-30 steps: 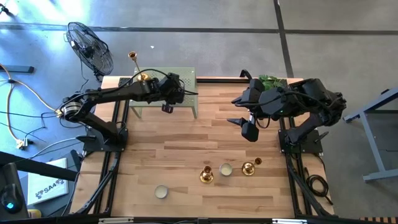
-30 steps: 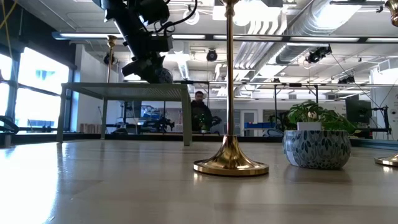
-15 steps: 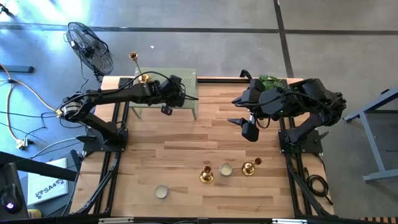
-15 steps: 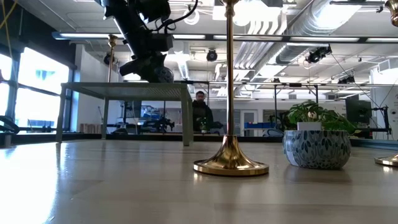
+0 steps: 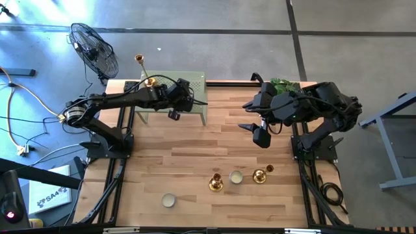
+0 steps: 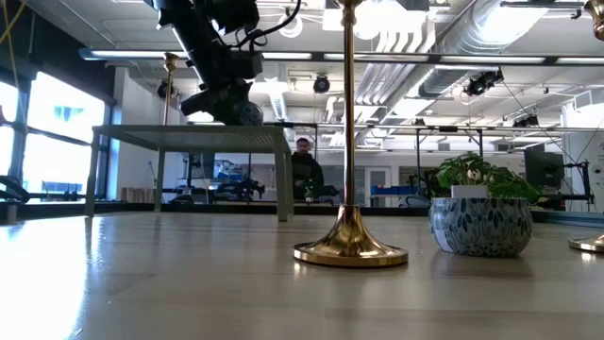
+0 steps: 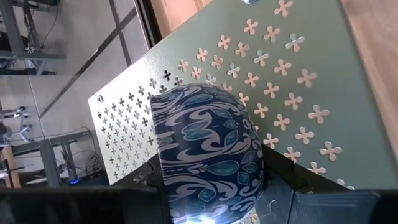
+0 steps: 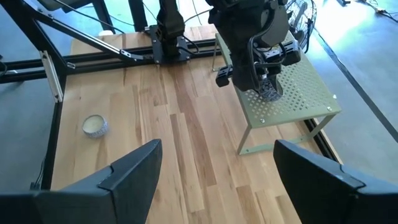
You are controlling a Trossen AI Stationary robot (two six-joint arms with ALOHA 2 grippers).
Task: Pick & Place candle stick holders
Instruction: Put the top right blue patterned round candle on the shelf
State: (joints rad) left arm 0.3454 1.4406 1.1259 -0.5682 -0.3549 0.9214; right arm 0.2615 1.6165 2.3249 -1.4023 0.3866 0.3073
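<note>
Most candle stick holders (image 5: 237, 177) far from left pincer (image 5: 177, 104)

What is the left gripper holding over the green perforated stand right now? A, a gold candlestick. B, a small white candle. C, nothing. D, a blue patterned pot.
D: in the left wrist view the left gripper is closed around a blue patterned pot above the green perforated stand.

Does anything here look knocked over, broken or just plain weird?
Nothing is toppled or spilled. One oddity: the left end effector grips a blue patterned pot above the green perforated stand, while the gold candlesticks stand untouched.
</note>
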